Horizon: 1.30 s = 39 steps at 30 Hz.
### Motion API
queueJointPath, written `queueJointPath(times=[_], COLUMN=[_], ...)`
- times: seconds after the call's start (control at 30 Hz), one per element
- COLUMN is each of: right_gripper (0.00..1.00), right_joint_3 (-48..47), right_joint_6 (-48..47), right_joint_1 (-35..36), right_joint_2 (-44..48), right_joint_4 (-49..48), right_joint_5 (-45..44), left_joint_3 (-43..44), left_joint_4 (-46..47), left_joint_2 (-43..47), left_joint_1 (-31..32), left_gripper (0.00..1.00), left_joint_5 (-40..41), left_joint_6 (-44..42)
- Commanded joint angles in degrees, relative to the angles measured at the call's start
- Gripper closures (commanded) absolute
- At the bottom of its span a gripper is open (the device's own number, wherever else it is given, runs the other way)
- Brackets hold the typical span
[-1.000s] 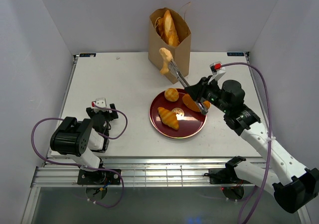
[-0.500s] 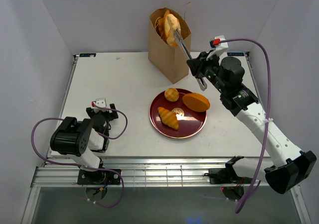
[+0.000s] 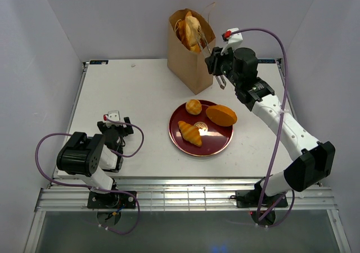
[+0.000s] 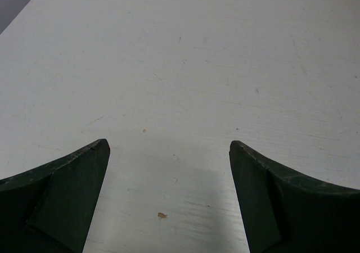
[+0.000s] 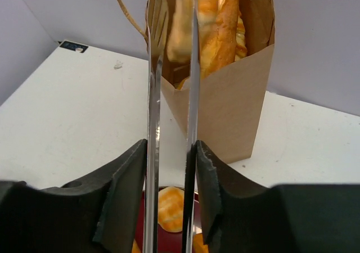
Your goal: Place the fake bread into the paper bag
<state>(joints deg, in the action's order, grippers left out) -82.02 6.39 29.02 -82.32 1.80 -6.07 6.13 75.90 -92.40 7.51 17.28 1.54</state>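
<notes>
Fake bread [image 3: 191, 31]: several in paper bag [image 3: 191, 67] | three on plate [image 3: 212, 144] | right gripper [image 5: 170, 152] pinches tongs [image 5: 152, 95] | left gripper [image 4: 169, 145] spread

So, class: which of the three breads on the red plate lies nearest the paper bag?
The small round bun, at the far edge of the plate. The oval loaf sits further right; the croissant lies toward its near edge.
</notes>
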Motion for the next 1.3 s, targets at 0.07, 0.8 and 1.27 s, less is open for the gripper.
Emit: queueJointPath(times=[0.07,0.8,1.27], right_gripper=[0.5,0.47,0.47], right_joint_3=[-4.6,11.3,43.9], right_joint_6=[0.7,1.5,11.3], right_joint_1=[-1.5,-2.1,-2.0], right_joint_2=[-0.8,15.5,42.8], right_joint_4=[-2.7,-2.2,2.7], right_joint_5=[1.1,0.4,-6.0], left_joint_3=[0.5,0.5,0.5], left_joint_4=[5.6,5.6,5.6], left_joint_2=[1.0,1.0,1.0], left_joint_1=[-0.2,-0.2,-0.2], left_gripper=[0.02,0.02,0.02], left_joint_5=[-0.8,-0.8,-0.8], left_joint_6=[0.8,0.7,0.7])
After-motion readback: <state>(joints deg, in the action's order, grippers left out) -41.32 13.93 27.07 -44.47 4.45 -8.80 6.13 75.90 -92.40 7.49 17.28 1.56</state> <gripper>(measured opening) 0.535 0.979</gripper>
